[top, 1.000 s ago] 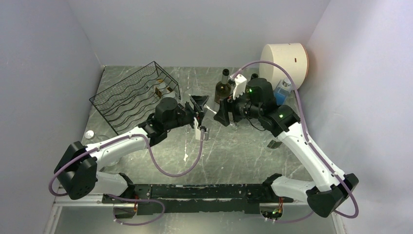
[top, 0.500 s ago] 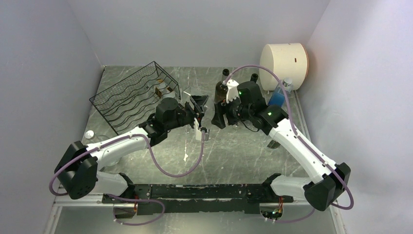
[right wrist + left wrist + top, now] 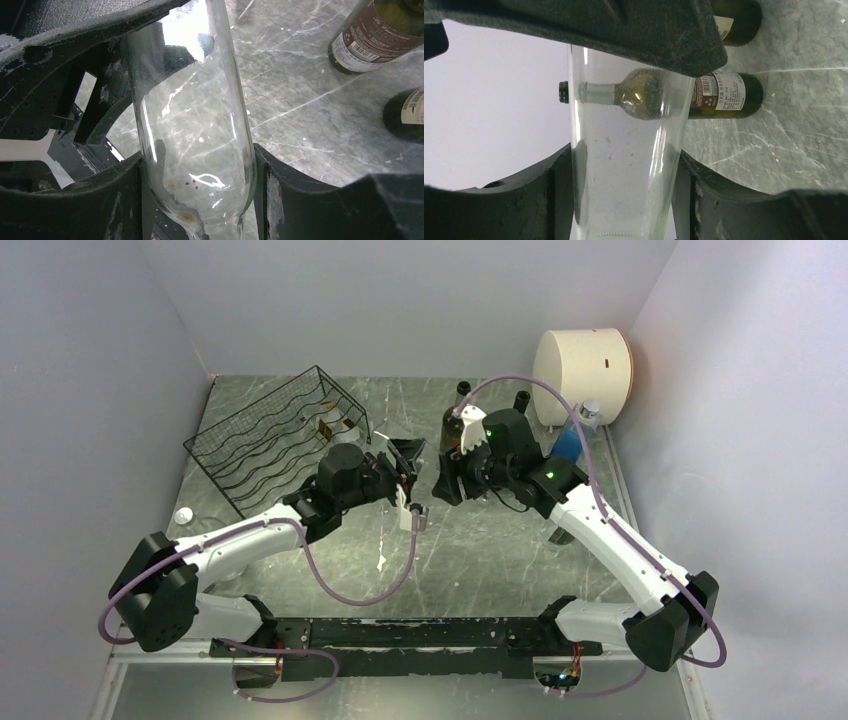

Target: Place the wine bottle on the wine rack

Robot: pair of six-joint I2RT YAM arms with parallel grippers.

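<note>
Clear wine bottle (image 3: pixel 195 150), pinched between right fingers (image 3: pixel 65 200), runs off frame.

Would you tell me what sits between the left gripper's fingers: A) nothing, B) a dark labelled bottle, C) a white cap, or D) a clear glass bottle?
D: the left wrist view shows the clear glass bottle filling the gap between the left gripper's fingers; the dark labelled bottle stands farther off.

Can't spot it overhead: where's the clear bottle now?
The clear bottle sits mid-table in the top view, between the left gripper and right gripper, right of the wine rack.
</note>
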